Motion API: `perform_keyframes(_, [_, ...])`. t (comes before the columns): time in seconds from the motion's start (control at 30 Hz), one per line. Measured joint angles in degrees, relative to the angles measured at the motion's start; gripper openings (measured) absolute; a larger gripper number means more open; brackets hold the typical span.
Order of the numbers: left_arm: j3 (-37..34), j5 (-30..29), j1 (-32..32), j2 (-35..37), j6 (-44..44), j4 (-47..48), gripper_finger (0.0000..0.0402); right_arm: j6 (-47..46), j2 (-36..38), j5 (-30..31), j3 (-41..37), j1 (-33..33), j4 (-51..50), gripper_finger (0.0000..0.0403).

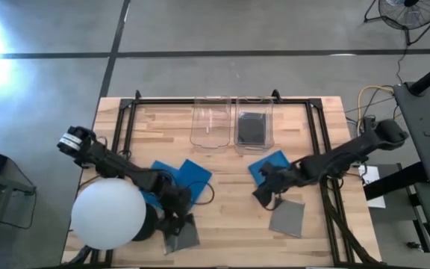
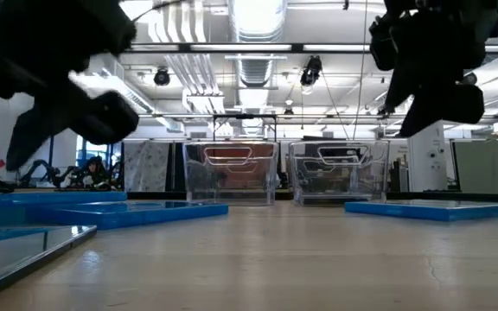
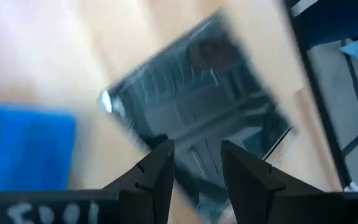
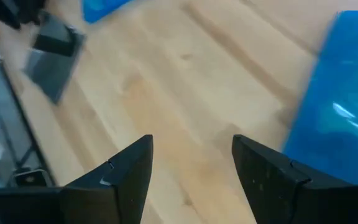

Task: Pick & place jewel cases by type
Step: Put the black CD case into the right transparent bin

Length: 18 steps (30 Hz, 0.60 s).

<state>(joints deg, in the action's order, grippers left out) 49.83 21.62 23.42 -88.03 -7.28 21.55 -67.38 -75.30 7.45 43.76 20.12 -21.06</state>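
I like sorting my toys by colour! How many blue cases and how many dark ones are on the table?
Blue jewel cases: 3
Dark grey jewel cases: 3, with one of them lying in a clear bin
Total: 6 in sight. The white ball and the left arm may hide more.

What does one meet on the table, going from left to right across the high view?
White sphere → left gripper over a dark jewel case → left clear bin, empty → right clear bin holding a dark case → right gripper → grey jewel case.
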Motion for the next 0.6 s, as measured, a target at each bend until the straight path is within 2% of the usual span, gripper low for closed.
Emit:
perform_keyframes(0.13, [-0.38,0.36,3.61,-0.84,5.08,-8.44,0.0114,0.09,-3.65,-0.01,-0.01,0.65,9.3,0.0215])
perform_keyframes(0.27, [-0.53,-0.48,4.07,-4.11,8.24,-12.31,0.0114,-0.21,-5.92,-0.02,0.01,0.65,14.37,0.0215])
perform_keyframes(0.6, [0.62,-0.42,0.49,-12.89,16.79,-15.87,0.0114,-2.0,-7.11,-0.01,-0.01,0.65,15.61,0.0215])
